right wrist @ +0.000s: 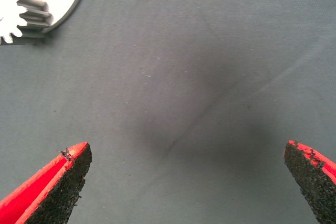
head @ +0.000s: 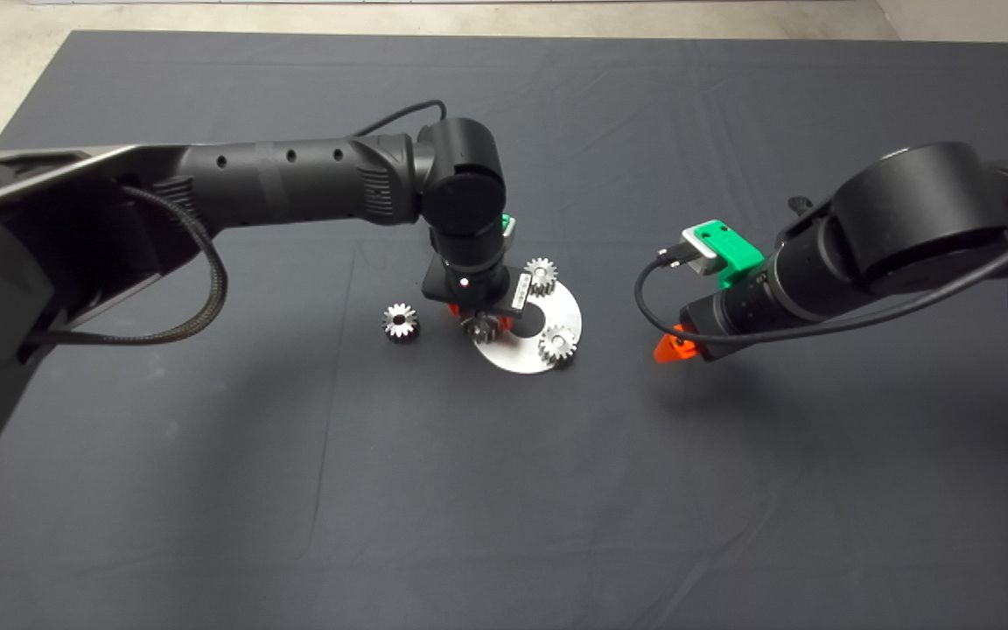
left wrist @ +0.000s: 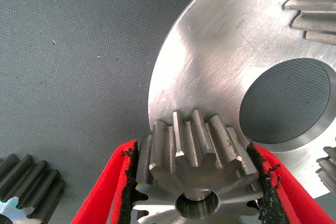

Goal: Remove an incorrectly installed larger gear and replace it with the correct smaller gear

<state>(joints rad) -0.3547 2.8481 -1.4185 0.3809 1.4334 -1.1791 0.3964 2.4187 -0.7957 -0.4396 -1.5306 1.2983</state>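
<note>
The left tool (left wrist: 195, 192) has its red fingers (left wrist: 107, 187) closed on the toothed sides of a silver gear (left wrist: 197, 169), pads pressing both flanks. This gear, apparently the smaller gear, sits at the near left edge of the round metal plate (head: 567, 306), which has a large centre hole. Two more small gears (head: 557, 345) stand on the plate: one at its near right, one (head: 541, 276) at its far side. The larger gear (head: 400, 321) lies on the dark mat (head: 294, 490) of the tabletop, left of the plate and apart from it. Off to the right, the right tool (right wrist: 186, 182) hangs over bare mat with fingers spread wide, holding nothing.
</note>
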